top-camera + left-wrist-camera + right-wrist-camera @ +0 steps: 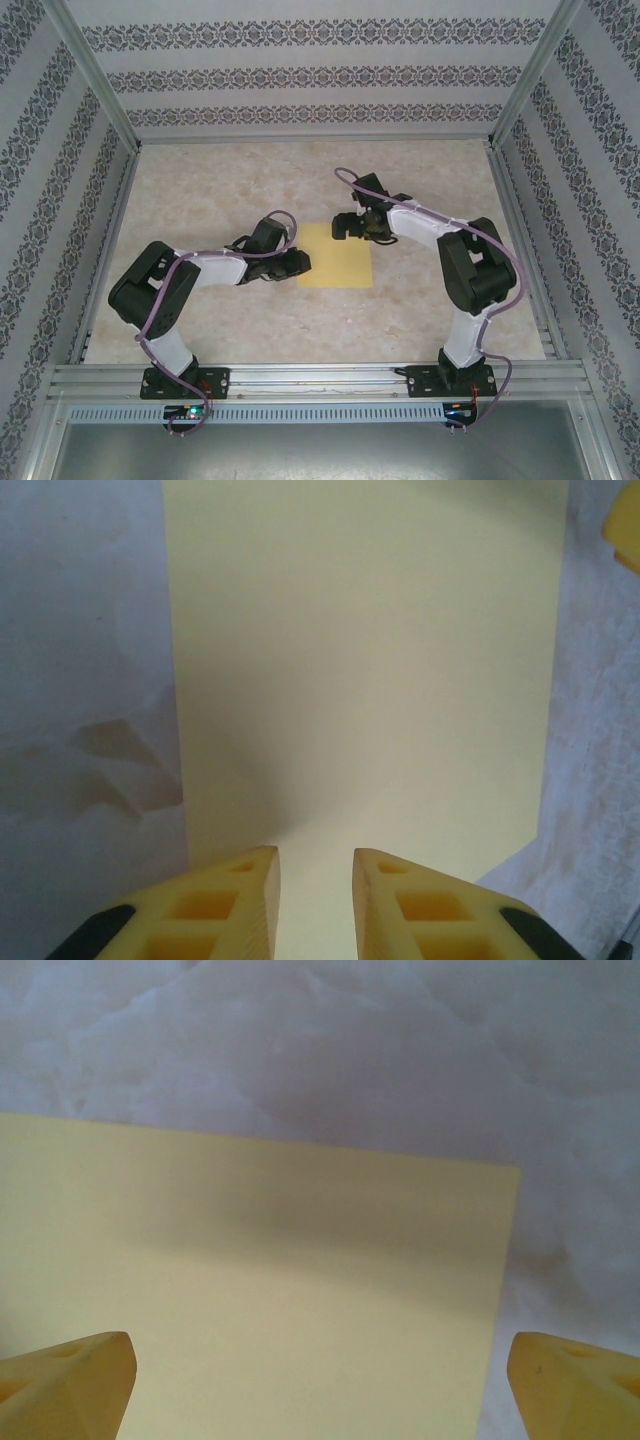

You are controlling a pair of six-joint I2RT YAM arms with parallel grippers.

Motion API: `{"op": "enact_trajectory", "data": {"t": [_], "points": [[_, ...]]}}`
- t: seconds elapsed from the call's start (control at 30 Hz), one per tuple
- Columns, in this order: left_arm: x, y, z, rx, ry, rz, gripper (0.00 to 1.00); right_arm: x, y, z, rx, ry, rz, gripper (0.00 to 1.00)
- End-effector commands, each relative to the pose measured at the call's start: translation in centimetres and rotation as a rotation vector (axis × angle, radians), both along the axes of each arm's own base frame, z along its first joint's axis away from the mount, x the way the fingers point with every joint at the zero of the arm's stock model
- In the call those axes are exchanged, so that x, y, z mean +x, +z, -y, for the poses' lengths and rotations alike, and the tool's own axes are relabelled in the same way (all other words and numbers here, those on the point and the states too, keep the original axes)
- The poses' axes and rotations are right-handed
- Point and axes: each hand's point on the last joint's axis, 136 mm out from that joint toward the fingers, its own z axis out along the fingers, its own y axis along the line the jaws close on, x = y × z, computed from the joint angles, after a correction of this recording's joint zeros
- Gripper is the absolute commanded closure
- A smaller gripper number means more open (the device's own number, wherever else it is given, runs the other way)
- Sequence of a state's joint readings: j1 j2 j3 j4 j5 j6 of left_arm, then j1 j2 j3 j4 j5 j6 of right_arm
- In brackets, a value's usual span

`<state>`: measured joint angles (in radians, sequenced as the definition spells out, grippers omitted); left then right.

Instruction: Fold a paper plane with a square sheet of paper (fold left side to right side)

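The square sheet of paper (337, 257), plain yellow, lies flat at the table's centre. My left gripper (301, 263) sits at its left edge. In the left wrist view the left gripper (315, 880) has its fingers close together with a narrow gap, and the sheet (365, 660) shows through it and stretches ahead. My right gripper (346, 229) hovers at the sheet's far edge. In the right wrist view the right gripper (320, 1385) stands wide open above the sheet (260, 1280), one fingertip (75, 1375) over the paper and the other past its edge.
The marbled tabletop (200, 190) is bounded by patterned walls and aluminium posts (95, 75). A metal rail (320, 378) runs along the near edge by the arm bases. A yellow fingertip (625, 530) of the right gripper shows beyond the sheet's far corner.
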<state>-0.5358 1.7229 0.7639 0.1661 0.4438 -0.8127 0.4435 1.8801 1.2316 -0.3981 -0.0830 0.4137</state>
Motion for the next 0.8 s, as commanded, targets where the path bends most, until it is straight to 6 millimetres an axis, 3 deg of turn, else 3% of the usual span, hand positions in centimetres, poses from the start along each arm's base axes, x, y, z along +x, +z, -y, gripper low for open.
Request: {"op": "enact_trajectory", "data": {"t": [0.0,0.3,0.6,0.77], "points": [[-0.1,-0.7,0.4,0.013,-0.001,-0.016,0.76,-0.7,-1.4,-0.6,-0.031,0.043,-0.041,0.05],[-0.6,-2.3,-0.1,0.047,0.0,-0.058,0.78,-2.1,-2.4,-1.6,-0.011,0.06,-0.096,0.08],[-0.6,-2.4,-0.1,0.047,0.0,-0.058,0.78,-3.6,0.1,-3.4,0.001,0.109,-0.074,0.11],[-0.5,-2.3,0.0,0.035,0.002,-0.052,0.78,-4.7,0.4,-3.9,-0.016,0.128,-0.079,0.2]]}}
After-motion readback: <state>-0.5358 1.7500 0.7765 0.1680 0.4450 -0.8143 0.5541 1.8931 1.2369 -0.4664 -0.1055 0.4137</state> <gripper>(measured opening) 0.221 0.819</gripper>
